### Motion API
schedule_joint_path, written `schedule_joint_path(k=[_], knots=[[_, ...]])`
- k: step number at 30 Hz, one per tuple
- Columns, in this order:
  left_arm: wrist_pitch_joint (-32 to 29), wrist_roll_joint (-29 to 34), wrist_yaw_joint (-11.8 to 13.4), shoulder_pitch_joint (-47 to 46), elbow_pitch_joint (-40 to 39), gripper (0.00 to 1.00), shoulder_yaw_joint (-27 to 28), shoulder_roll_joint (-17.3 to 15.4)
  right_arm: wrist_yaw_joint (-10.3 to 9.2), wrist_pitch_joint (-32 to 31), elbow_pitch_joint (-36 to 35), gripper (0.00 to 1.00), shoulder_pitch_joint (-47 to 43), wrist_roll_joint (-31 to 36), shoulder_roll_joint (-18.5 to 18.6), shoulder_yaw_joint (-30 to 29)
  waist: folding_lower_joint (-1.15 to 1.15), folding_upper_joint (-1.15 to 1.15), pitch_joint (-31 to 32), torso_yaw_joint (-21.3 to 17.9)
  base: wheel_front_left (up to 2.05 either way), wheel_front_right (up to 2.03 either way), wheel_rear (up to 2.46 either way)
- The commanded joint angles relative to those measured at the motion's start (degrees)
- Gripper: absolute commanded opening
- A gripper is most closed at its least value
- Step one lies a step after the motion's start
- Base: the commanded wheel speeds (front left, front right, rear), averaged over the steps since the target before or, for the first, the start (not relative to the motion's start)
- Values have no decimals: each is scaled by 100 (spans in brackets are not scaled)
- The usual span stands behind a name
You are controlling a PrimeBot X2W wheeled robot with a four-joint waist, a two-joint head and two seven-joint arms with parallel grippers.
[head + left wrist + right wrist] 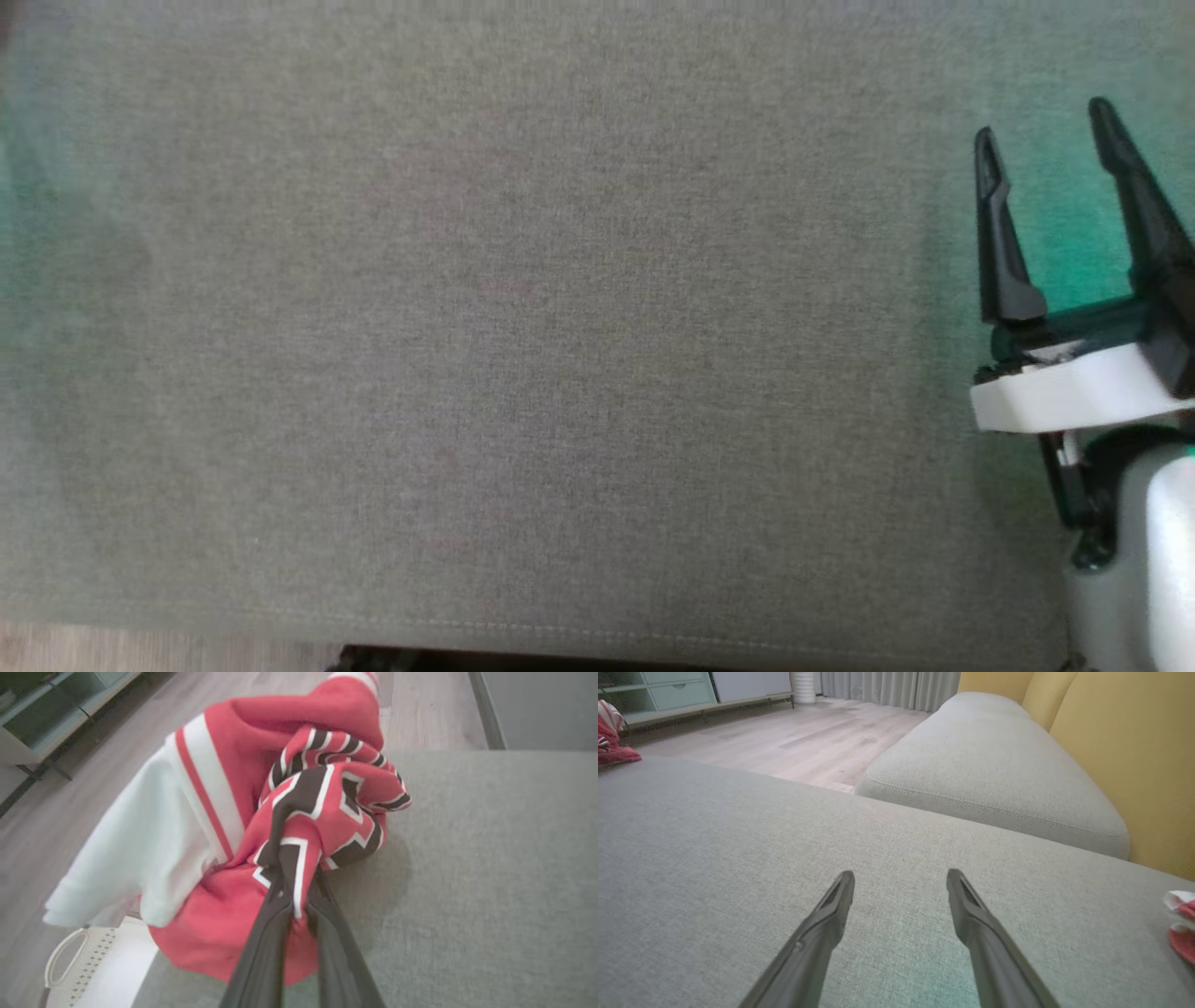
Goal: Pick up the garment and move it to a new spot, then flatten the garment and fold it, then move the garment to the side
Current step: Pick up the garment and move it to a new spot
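- The garment (219, 812), a red, white and black jersey, is held bunched at the edge of the grey cushion (490, 882), partly over the floor (420, 714).
- The left pincer (296, 896) is clamped on a fold of it; the right pincer (1044, 121) is spread wide and empty.
- The cloth is judged light and limp; a hem or shoulder seam would be better gripped for flattening.

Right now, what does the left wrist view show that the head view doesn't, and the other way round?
Left wrist view: the left gripper, fingers shut on a bunched red jersey with white and black trim, plus a white perforated basket and wood floor beyond it. Head view: the right gripper, fingers open and holding nothing. Both: the grey upholstered seat under the grippers.
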State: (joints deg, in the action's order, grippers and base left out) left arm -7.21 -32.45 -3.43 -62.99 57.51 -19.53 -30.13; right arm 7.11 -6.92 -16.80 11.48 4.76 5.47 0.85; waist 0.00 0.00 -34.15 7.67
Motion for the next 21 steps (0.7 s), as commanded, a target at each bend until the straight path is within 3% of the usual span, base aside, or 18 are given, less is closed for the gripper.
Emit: schedule_joint_path(k=[1, 8, 16, 21], knots=[[100, 66, -41, -310, -133, 0, 92, -509, 37, 103, -81, 100, 73, -75, -95, 134, 0, 0, 325, -51, 0, 0, 0], [-22, 243, -322, -695, -484, 0, -316, -580, 37, 455, 572, 100, 13, -220, -229, -30, 0, 0, 1319, -209, 0, 0, 0], [-437, 177, -398, -774, -1234, 0, -909, -223, 37, 767, 1211, 100, -330, -599, -256, -249, 0, 0, 2443, -506, 0, 0, 0], [-656, -296, -403, -374, -2166, 0, -1588, 131, 37, 940, 1586, 100, -721, -882, -257, -315, 0, 0, 3150, -827, 0, 0, 0]])
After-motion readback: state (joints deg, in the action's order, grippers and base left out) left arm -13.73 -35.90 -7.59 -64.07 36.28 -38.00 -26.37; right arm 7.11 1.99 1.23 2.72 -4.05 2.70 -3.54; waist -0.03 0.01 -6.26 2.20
